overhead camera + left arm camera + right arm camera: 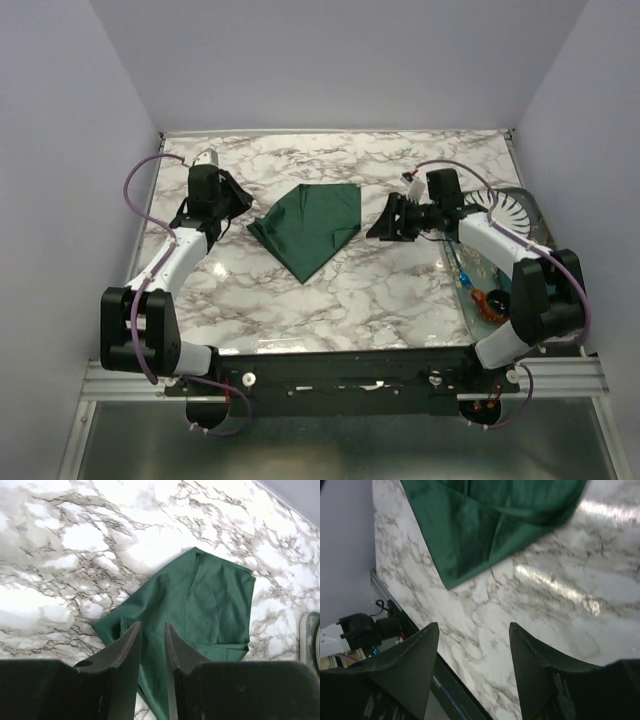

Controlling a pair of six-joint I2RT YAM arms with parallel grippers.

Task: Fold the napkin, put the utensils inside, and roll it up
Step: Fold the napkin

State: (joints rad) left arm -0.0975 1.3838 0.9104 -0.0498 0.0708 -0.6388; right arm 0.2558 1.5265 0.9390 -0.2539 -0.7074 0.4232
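Note:
The dark green napkin (310, 225) lies folded into a rough triangle on the marble table, its point toward the near edge. My left gripper (240, 207) hovers at the napkin's left corner. In the left wrist view the napkin (210, 605) spreads ahead of the left gripper (152, 625), whose jaws stand a narrow gap apart with only flat cloth showing below them. My right gripper (385, 222) sits just right of the napkin, open and empty. In the right wrist view the right gripper (474, 625) is over bare marble, the napkin (490, 525) beyond it. A blue-handled utensil is visible in the tray on the right.
A teal dish (510, 215) stands at the table's right edge, with small coloured items near it, and the rim (310, 635) of the tray that holds them also shows in the left wrist view. The table's front rail (420, 645) runs along the near edge. Grey walls enclose three sides.

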